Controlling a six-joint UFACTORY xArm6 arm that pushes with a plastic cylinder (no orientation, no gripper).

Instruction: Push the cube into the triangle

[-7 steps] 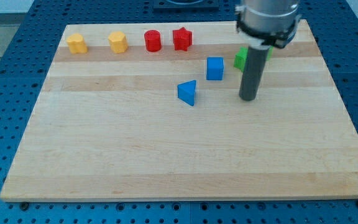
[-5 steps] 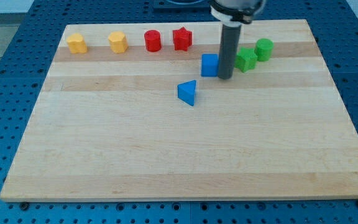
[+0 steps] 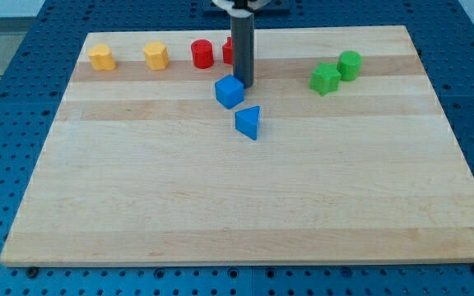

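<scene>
The blue cube (image 3: 230,91) lies on the wooden board (image 3: 245,205), just up and to the left of the blue triangle (image 3: 248,122), with a small gap between them. My tip (image 3: 244,85) stands right against the cube's upper right side. The rod rises straight up from there and covers most of a red star block behind it.
Two yellow blocks (image 3: 101,57) (image 3: 155,56) and a red cylinder (image 3: 202,54) line the view's top left, with the red star (image 3: 228,51) partly hidden by the rod. A green star (image 3: 325,79) and green cylinder (image 3: 349,64) sit at the top right.
My tip has swept left across the board, pushing the blue cube left and slightly down. The cube has turned a little and now sits close to the triangle.
</scene>
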